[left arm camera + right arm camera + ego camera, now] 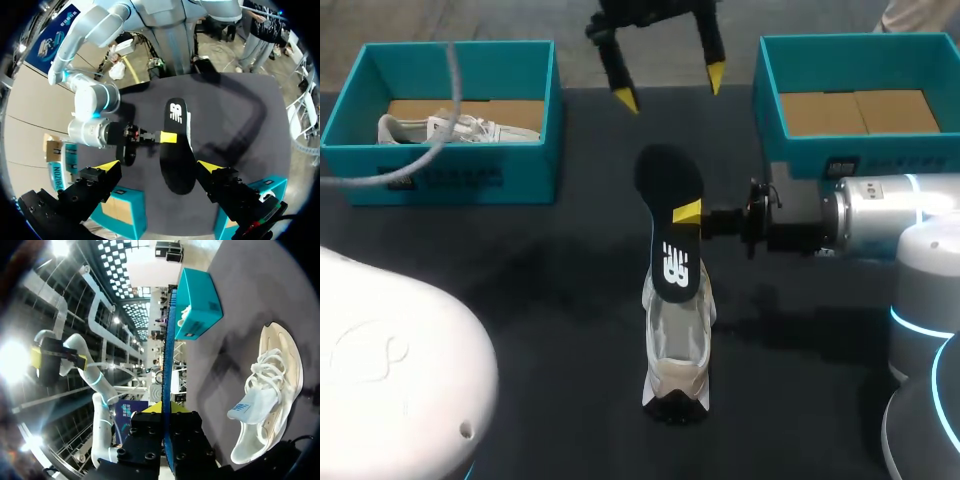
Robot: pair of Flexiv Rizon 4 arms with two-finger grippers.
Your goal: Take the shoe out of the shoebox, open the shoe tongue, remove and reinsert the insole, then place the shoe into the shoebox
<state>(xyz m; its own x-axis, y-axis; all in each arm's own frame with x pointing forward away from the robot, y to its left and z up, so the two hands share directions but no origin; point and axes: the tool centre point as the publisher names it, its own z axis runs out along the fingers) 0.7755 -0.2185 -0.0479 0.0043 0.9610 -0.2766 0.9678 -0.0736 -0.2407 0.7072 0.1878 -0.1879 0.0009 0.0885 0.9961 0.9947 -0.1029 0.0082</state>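
Note right gripper (687, 212) clamped across insole (668, 180) at mid-length, from side. Locate shoe (677, 350) on table (520, 280), directly under insole's logo end, tongue raised; contact between insole and shoe: cannot tell. Read insole long axis as roughly in line with shoe's, tilted up and away toward left gripper (670, 87). Note left gripper spread wide, empty, beyond insole's far end, not touching. Judge right arm nearer; next move: hold insole still with right gripper while left gripper moves.
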